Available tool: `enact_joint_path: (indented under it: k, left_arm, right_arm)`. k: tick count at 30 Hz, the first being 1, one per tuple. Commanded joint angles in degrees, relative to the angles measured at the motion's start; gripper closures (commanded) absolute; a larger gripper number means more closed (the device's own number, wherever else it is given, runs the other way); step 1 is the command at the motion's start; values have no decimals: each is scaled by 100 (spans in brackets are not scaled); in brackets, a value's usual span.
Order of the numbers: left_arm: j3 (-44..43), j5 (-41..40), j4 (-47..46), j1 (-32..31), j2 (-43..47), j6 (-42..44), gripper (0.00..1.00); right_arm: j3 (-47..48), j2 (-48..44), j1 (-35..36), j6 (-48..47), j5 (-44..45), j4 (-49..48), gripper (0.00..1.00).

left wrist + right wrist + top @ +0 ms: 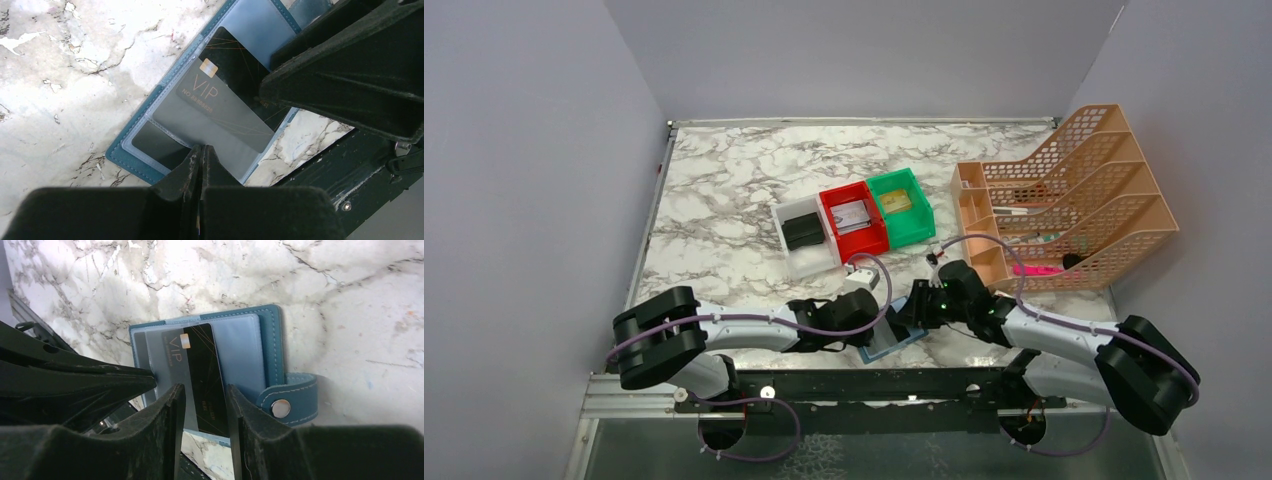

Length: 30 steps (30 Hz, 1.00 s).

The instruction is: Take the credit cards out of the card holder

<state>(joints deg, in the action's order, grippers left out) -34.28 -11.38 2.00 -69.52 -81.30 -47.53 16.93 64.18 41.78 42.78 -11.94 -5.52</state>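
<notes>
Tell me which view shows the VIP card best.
Left wrist: the card fills mid-frame, with its chip and VIP lettering legible. Right wrist shows it smaller, with the lettering dim. Top view: too small to make out.

the card holder (892, 345) lies open on the table (724, 200), a card (200, 370) in its pocket, bins (854, 225) behind.

The card holder (272, 340) looks like matt teal leather with pale stitching, and its snap (281, 408) is shiny metal. Its sleeves (240, 350) are clear, slightly cloudy plastic. The card (202, 370) is smooth black plastic with gold print. The table (350, 300) has a smooth marble-patterned top with a soft sheen. The left gripper (201, 150) and right gripper (205, 387) are matt black, faintly grainy plastic.
</notes>
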Motion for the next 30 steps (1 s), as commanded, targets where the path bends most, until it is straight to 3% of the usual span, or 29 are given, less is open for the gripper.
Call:
enact_joint_path:
  k: [1,9,16,23,30]
  left_arm:
    - [142,39,779,-96,-358,86,100]
    - [141,21,777,-135,-409,51,100]
    - [95,-78,855,-143,-249,78,100]
    - [-472,-330,1055,-144,235,498,84]
    - [-845,-15,917,-147,-109,863,83]
  right_arm:
    - [-148,465,-12,-183,-625,-222,60]
    - [-401,693,-12,105,-1050,-839,66]
    - [-288,385,-12,117,-465,-319,68]
    - [-386,428,-12,141,-392,-297,67]
    - [-451,587,-12,255,-665,-711,68]
